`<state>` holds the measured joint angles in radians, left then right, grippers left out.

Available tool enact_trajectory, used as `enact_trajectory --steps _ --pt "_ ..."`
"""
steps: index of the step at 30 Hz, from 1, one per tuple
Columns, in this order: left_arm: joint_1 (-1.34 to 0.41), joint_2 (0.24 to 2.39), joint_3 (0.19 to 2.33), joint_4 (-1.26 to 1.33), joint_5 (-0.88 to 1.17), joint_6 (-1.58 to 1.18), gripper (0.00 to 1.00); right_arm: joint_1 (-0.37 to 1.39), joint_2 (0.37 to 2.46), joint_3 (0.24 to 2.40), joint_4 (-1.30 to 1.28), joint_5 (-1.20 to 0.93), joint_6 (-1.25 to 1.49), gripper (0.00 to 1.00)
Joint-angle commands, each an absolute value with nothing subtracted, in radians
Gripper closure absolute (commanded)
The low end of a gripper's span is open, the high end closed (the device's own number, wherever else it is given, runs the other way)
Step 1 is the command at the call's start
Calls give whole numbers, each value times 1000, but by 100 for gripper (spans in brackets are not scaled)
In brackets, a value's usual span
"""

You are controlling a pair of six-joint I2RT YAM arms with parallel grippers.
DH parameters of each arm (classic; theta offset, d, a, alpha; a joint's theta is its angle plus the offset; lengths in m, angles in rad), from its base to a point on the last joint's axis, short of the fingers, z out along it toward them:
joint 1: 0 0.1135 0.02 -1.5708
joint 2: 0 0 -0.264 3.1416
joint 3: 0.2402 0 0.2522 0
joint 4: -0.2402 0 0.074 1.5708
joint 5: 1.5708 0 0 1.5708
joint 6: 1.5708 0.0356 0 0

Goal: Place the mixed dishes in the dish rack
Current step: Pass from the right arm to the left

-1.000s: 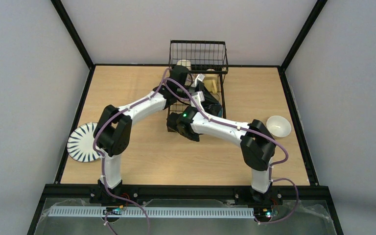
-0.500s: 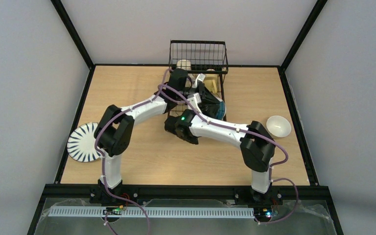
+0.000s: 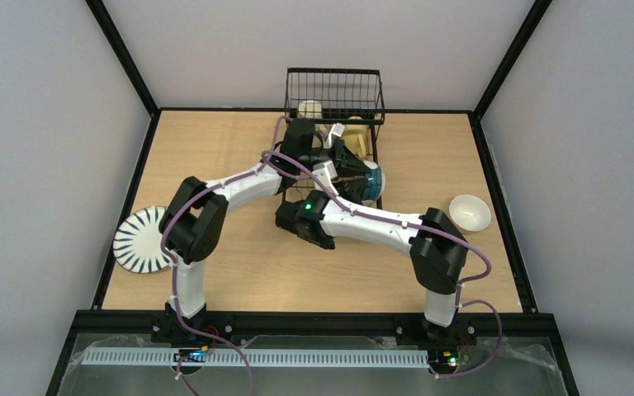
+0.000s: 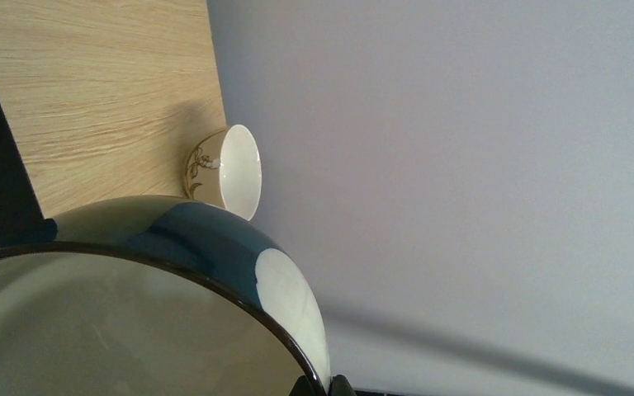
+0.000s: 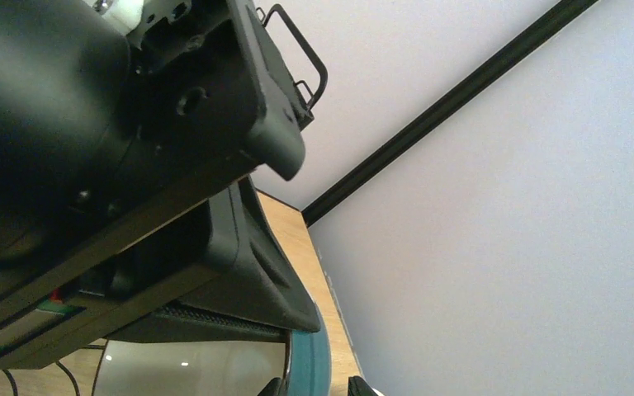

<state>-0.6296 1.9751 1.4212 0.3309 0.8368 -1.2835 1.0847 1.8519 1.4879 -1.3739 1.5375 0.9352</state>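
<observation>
Black wire forms the dish rack [image 3: 334, 89] at the far side of the table [image 3: 239, 280] in the top view. It holds a beige mug [image 3: 309, 109] and another pale piece [image 3: 357, 142], though I cannot tell on which tier. Both arms meet at the rack's near right corner around the blue bowl [image 3: 371, 183], which hangs tilted there, not yet set down. The cream bowl [image 3: 470, 213] at the right and the striped plate [image 3: 139, 241] overhanging the left edge wait on the wood, so I judge the loading about half done. In the left wrist view, the left gripper [image 4: 322, 386] pinches the blue bowl's rim, with the cream bowl lying beyond. In the right wrist view, the right gripper [image 5: 314, 386] straddles the bowl's wall, and I cannot tell whether it presses
</observation>
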Motion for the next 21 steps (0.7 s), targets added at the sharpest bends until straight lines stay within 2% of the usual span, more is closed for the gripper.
enact_trajectory --steps 1,4,6,13,21 --pt "-622 1970 1399 427 836 -1297 98 1083 1808 1471 -1350 1598 977 59" --pt "-616 1971 1389 437 833 -1299 98 1083 1791 1470 -1350 1586 982 59" --pt "-614 1974 1386 444 833 -1301 98 1083 1777 1470 -1349 1581 981 53" --pt "-601 1989 1381 467 834 -1302 98 1083 1724 1474 -1349 1561 973 48" --pt "-582 2010 1328 595 840 -1350 98 1083 1666 1490 -1348 1524 991 32"
